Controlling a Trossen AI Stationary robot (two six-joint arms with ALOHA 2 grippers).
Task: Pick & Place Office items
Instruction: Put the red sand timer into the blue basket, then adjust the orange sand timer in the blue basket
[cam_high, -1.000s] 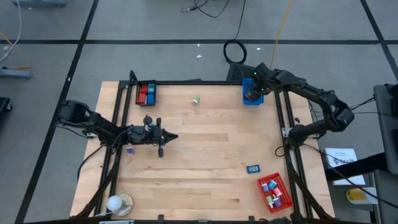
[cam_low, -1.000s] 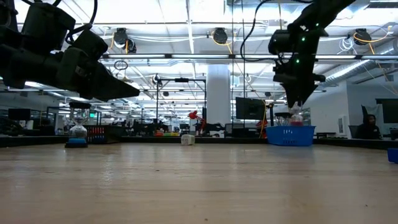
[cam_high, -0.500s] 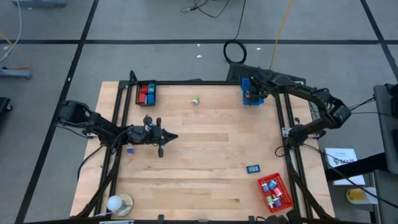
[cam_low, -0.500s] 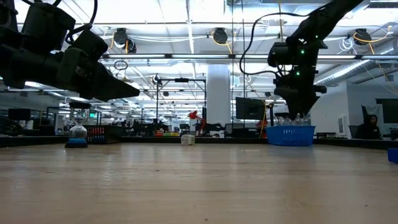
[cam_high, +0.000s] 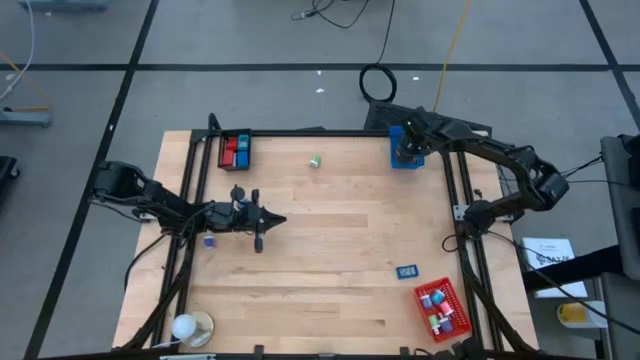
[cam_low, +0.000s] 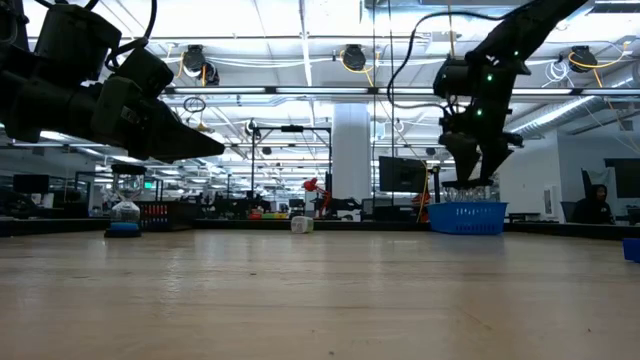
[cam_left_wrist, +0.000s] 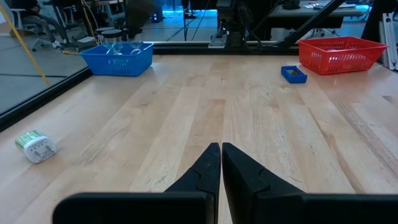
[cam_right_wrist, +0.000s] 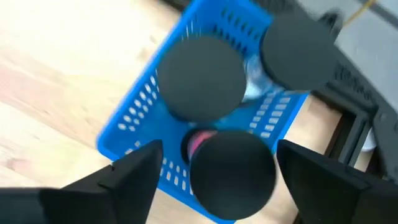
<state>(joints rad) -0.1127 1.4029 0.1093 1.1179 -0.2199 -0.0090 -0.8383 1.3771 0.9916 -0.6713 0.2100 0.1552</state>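
Note:
My right gripper (cam_high: 404, 152) hangs open over the blue tray (cam_right_wrist: 137, 121) at the table's far right corner. In the tray stand three items with round black tops; one of them (cam_right_wrist: 233, 171), with pink (cam_right_wrist: 199, 142) beside it, sits between my fingers, apart from both. A green and white item (cam_high: 315, 160) lies on the wood at the far middle, a blue one (cam_high: 407, 271) at the near right, a small purple one (cam_high: 209, 241) at the left. My left gripper (cam_high: 278, 221) hovers shut over the table's left half, holding nothing.
A red tray (cam_high: 455, 300) with several items stands at the near right corner. A black tray (cam_high: 236, 150) with red and blue pieces is at the far left. A round white and tan object (cam_high: 190, 326) sits at the near left corner. A dark frame rims the table.
My right gripper has sunk toward the blue tray with a small black-topped item and has opened; the item now stands in the tray between the fingers.

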